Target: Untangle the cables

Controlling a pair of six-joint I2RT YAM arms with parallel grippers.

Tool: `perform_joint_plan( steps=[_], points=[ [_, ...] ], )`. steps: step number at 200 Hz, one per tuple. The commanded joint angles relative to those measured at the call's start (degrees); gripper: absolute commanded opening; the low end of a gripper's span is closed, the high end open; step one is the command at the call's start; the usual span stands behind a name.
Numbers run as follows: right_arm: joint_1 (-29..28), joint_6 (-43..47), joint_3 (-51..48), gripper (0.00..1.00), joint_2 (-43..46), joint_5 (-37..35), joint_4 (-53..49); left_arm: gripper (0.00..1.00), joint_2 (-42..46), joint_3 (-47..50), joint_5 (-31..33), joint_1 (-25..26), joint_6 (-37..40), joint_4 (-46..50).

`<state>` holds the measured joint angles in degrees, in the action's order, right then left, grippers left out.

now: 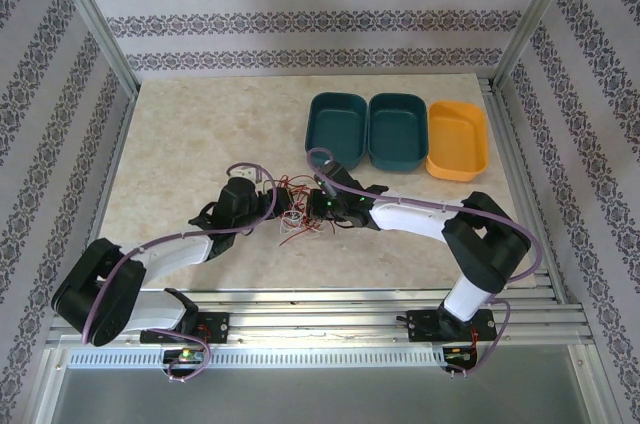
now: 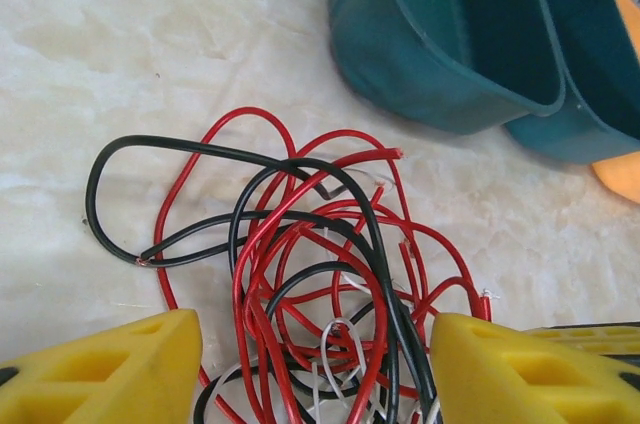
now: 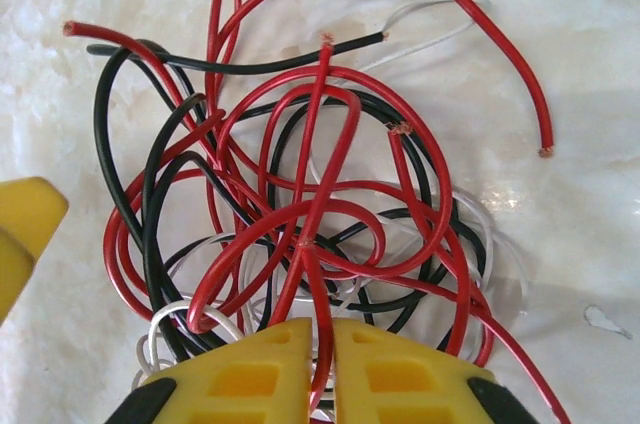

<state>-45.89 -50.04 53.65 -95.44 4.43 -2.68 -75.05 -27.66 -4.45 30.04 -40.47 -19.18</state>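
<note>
Cables (image 1: 297,216) (thin curly red, black, white wires, one tangled bundle) lie mid-table on pale marble-look tabletop (image 1: 200,144), near-left of two teal plastic bins (image 1: 338,99). Left gripper (image 2: 315,374) jaws apart, yellow fingers (image 2: 100,374) either side of bundle. Right gripper (image 3: 320,369) at bundle's right, jaws together, pinching a red strand btwn them.

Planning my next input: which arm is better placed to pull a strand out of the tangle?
Right. The right gripper is shut on a red strand of the cables; the left gripper is open, straddling the bundle, gripping nothing.
</note>
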Motion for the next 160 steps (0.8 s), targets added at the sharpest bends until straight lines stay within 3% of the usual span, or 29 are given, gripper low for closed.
perform_joint_plan(
  steps=[1,54,64,73,160],
  points=[
    [0.6,1.9,0.7,0.00,0.5,-0.2,0.2,0.65,-1.4,-2.4,-0.2,0.7,0.8,1.3],
    [-0.3,7.5,0.2,0.00,9.4,-3.2,-2.4,0.78,-3.8,-4.1,-0.9,0.7,1.8,0.0],
    [-0.8,8.8,0.4,0.00,11.0,-4.0,-3.1,0.86,-4.1,-4.4,-0.8,0.7,1.9,-0.1],
    [-1.1,9.8,0.5,0.00,12.5,-4.5,-3.5,1.00,-4.3,-4.6,-0.9,0.7,2.0,-0.2],
    [-2.2,16.2,5.0,0.00,20.9,-4.4,-6.4,0.99,-4.6,-4.3,-1.9,0.8,3.0,-0.8]
  ],
)
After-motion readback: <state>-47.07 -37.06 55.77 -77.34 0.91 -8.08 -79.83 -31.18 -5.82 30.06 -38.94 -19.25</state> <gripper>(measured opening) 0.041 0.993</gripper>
